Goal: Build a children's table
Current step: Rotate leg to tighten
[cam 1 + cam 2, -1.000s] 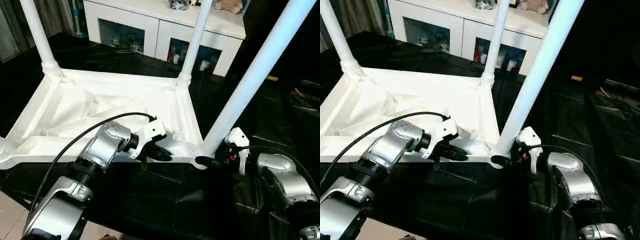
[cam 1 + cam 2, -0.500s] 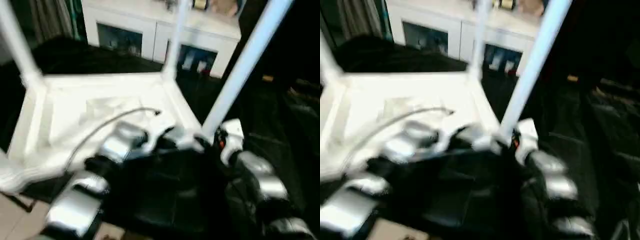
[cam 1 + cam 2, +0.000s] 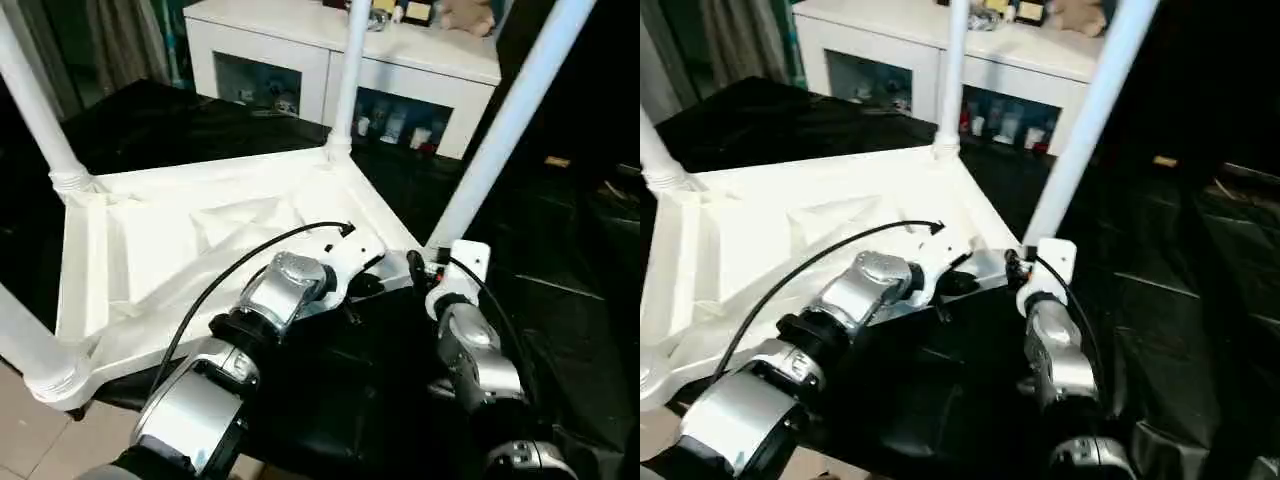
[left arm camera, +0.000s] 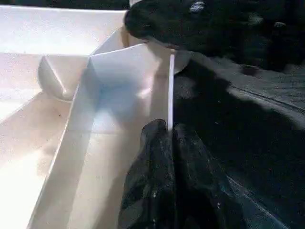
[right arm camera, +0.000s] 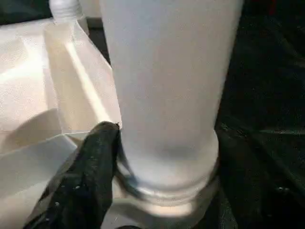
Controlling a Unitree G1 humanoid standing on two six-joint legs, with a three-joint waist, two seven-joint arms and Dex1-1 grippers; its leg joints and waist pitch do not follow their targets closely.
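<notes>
1. Tabletop [image 3: 180,250] lies upside down on the black-covered surface [image 3: 560,330], ribbed underside up, with white legs standing in its corner sockets: far left leg [image 3: 35,105], far leg [image 3: 350,75], near-left leg [image 3: 25,345], and the leg by the grippers [image 3: 505,125].
2. Left gripper [image 4: 169,143] has its two black fingers pressed together on the thin outer wall of the tabletop's rim, close to the near-right corner.
3. Right gripper [image 3: 425,265] sits at the base of the near-right leg; one black finger [image 5: 93,157] rests against the tube just above its collar. The second finger is hidden, so I cannot tell whether the leg is actually clasped.
4. Key relation: that leg's long axis rises steeply from the socket, leaning away from the robot, and lies directly ahead of the right gripper, which is the nearer one.
5. Likely next step, as a judgement: seating or turning this leg while the left gripper steadies the rim.
</notes>
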